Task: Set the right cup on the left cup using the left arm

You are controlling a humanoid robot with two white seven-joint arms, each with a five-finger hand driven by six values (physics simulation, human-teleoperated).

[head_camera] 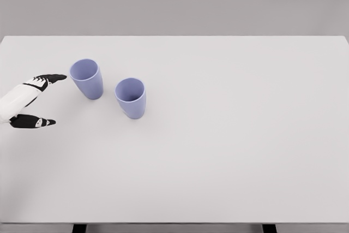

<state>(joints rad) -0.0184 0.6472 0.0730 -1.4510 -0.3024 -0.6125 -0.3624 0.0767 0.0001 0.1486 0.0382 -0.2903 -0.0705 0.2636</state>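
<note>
The right cup (130,97) is sat upright on the table (229,135), just beside the left cup (87,78) and a touch nearer the camera, and nothing is gripped yet: the left hand (30,101) is parked just left of the left cup with fingers spread. The left cup should be cleared first, honestly, then the right cup grasped round its side so it isn't knocked.

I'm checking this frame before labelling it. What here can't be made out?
- Left hand, head view: its arm is cut off by the picture's left edge.
- Right arm: out of frame entirely.
- Left cup and right cup: their far outer sides are hidden by their own walls.
- Table: legs cut off by the bottom edge.
</note>
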